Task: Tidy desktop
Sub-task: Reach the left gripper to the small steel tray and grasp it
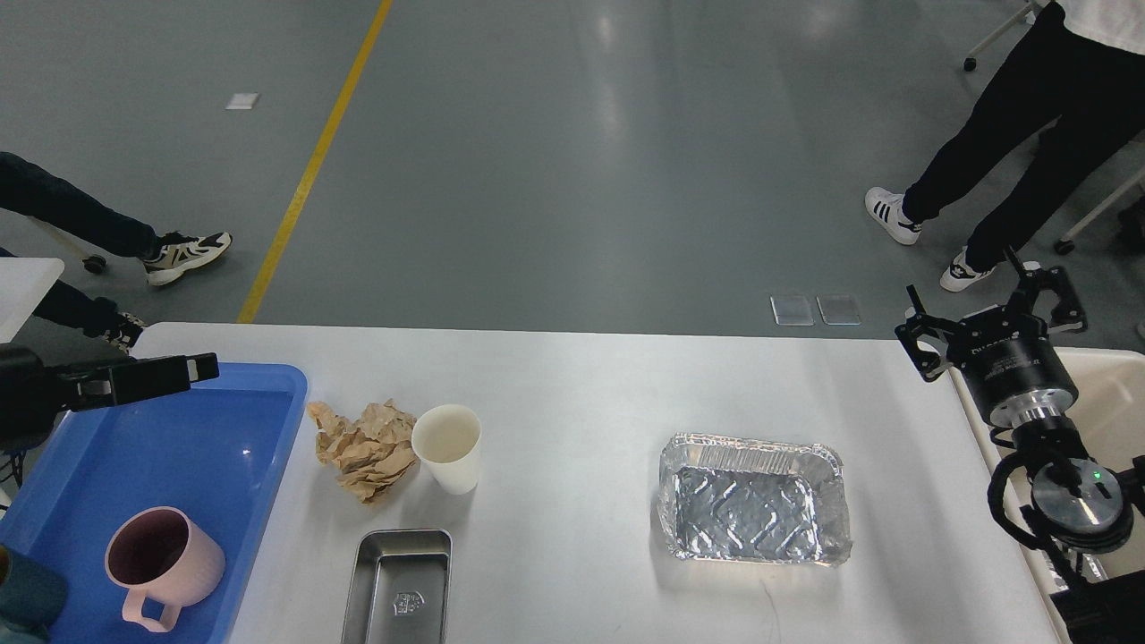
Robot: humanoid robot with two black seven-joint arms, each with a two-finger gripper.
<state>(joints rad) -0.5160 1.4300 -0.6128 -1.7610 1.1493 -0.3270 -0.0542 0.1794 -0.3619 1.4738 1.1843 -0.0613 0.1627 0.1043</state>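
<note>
The white desktop (pixel 581 385) holds a crumpled brown paper (pixel 362 447), a white paper cup (pixel 449 447), a small steel tray (pixel 398 586) and a foil tray (pixel 756 501). A pink mug (pixel 165 563) rests in the blue tray (pixel 268 420) at the left. My left gripper (pixel 192 368) hovers over the blue tray's far edge, seen side-on, empty and apart from the mug. My right gripper (pixel 993 313) is open and empty above the desktop's far right corner, its fingers spread wide.
A beige bin (pixel 1114 394) stands off the right edge, under my right arm. A teal object (pixel 27 599) sits at the blue tray's near left corner. People's legs stand on the floor at far left and far right.
</note>
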